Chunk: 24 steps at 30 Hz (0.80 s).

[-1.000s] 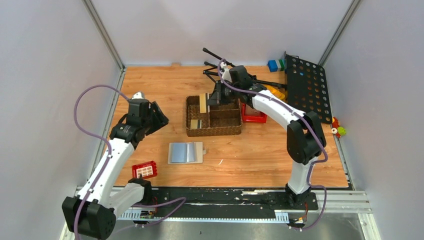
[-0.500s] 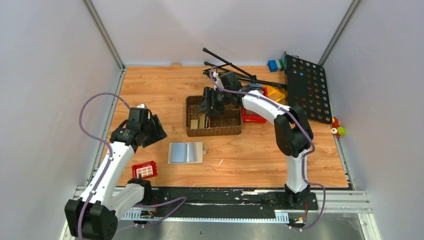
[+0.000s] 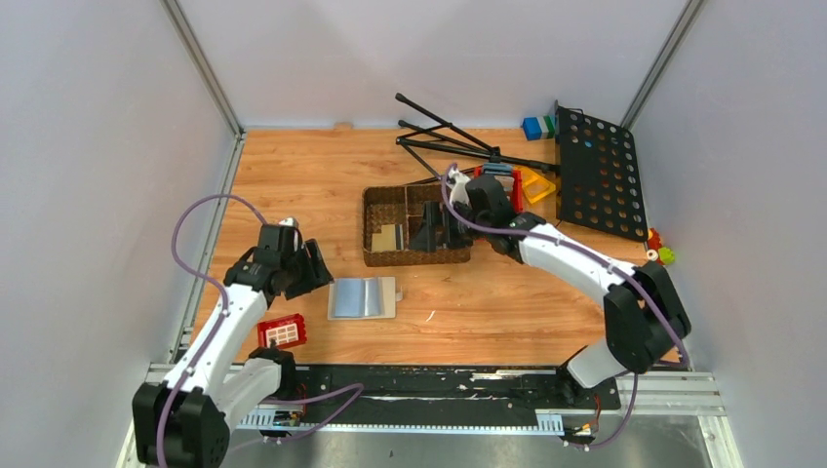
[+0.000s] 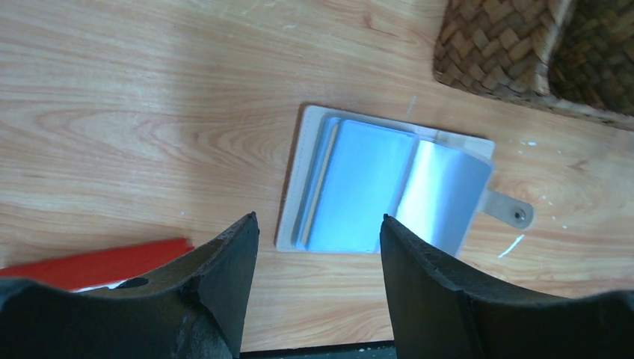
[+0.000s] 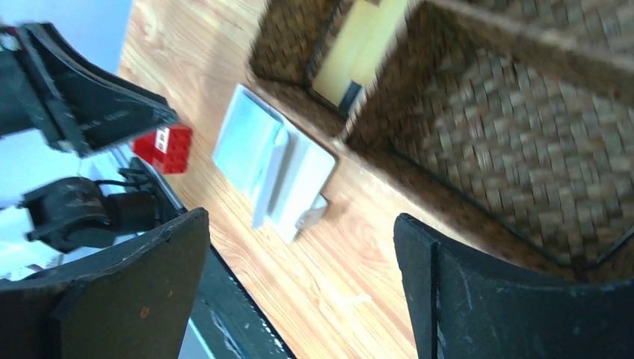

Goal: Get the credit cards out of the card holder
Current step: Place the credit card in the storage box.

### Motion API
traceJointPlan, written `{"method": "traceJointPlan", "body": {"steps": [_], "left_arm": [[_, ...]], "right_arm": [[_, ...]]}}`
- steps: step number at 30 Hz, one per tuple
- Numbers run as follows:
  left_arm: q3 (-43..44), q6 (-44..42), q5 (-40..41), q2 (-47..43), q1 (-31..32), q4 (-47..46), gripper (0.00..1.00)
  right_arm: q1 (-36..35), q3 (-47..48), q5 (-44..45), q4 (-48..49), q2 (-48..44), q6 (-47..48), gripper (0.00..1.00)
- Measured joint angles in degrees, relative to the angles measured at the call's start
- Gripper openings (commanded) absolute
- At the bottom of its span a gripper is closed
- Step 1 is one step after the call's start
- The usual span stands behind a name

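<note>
- The card holder [image 3: 363,297] lies open on the wooden tabletop [image 3: 293,175], pale blue-grey pockets facing up, at 7 o'clock from the woven basket [image 3: 417,258].
- The left end effector [image 3: 312,273] hovers at 9 o'clock from the card holder, its fingers spread with nothing between them.
- The right end effector [image 3: 434,232] hangs over the basket, jaws wide and empty.
- Tan credit cards [image 3: 385,238] rest in the basket's near-left compartment.
- A red block [image 3: 282,331] sits at 8 o'clock from the card holder.
</note>
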<state>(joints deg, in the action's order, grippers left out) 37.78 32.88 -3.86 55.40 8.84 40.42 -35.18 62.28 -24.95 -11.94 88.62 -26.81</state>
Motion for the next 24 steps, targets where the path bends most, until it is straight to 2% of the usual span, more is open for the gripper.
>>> {"method": "traceJointPlan", "body": {"steps": [6,10,16,24], "left_arm": [[-8.6,3.2,-4.5,-11.6,0.0,-6.3,0.66],[-13.4,5.8,-6.5,-15.1,0.0,-9.6,0.67],[-16.0,6.9,-9.7,-12.4,0.1,-14.1,0.67],[-17.5,6.8,-11.4,-7.3,1.9,-15.9,0.68]], "right_arm": [[-3.9,-15.4,5.0,2.9,-12.0,-0.1,0.92],[-6.2,-17.2,6.8,1.5,-17.6,-1.6,0.89],[-7.2,-19.3,8.1,1.0,-24.7,-2.0,0.87],[-7.3,-23.1,7.1,-1.3,-26.3,-2.0,0.86]]}}
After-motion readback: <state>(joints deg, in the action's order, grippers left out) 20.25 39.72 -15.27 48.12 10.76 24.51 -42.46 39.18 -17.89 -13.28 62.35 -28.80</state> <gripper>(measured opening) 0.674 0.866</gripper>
